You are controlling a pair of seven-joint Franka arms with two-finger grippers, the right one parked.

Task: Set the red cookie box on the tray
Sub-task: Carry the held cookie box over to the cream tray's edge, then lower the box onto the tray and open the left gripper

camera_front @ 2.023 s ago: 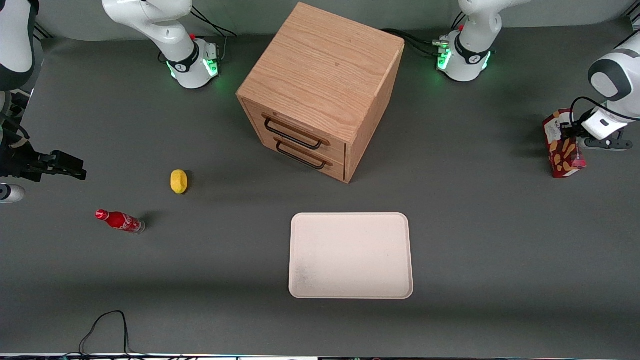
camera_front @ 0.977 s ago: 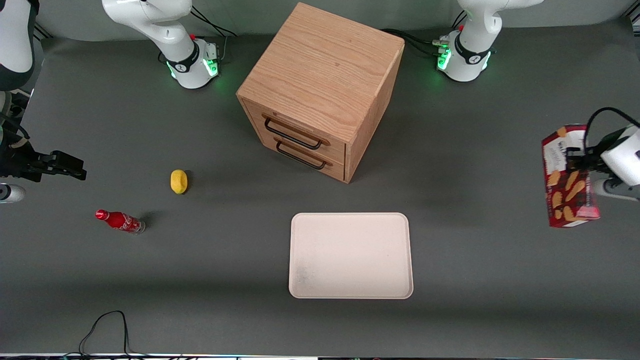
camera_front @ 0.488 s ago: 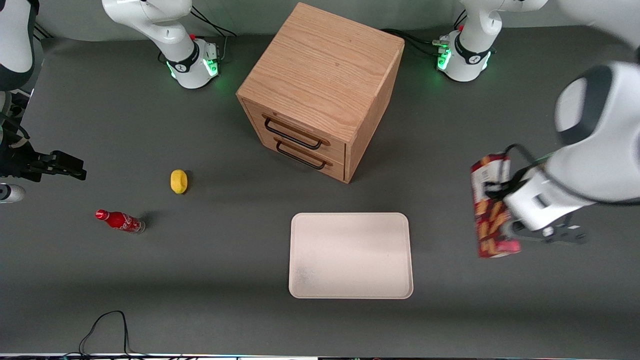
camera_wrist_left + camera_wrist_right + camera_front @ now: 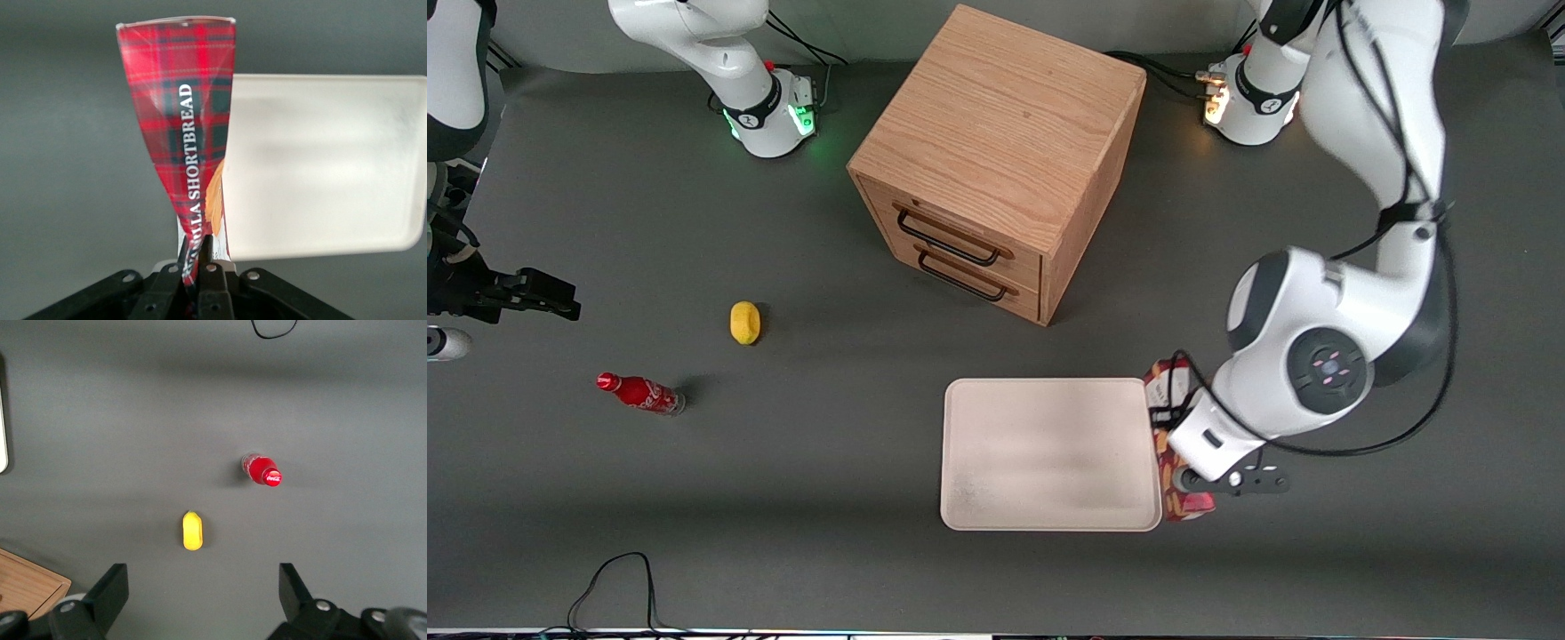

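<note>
The red cookie box [image 4: 1188, 508] hangs in the air at the tray's edge toward the working arm's end, mostly hidden under the arm's wrist in the front view. My left gripper [image 4: 1172, 416] is shut on it. In the left wrist view the box [image 4: 183, 113] shows its tartan narrow side, squeezed thin where the gripper [image 4: 198, 250] pinches it. The cream-white tray [image 4: 1049, 453] lies flat on the table, nearer the front camera than the cabinet. Its rim [image 4: 320, 248] runs just beside the box, which overlaps that edge.
A wooden two-drawer cabinet [image 4: 996, 160] stands farther from the front camera than the tray. A yellow lemon [image 4: 744, 322] and a small red cola bottle [image 4: 640, 393] lie toward the parked arm's end. A black cable [image 4: 618, 578] loops at the table's near edge.
The gripper has carried the box in from the working arm's end of the table, nearer the camera, to the tray's edge. The tray and the other things have not moved.
</note>
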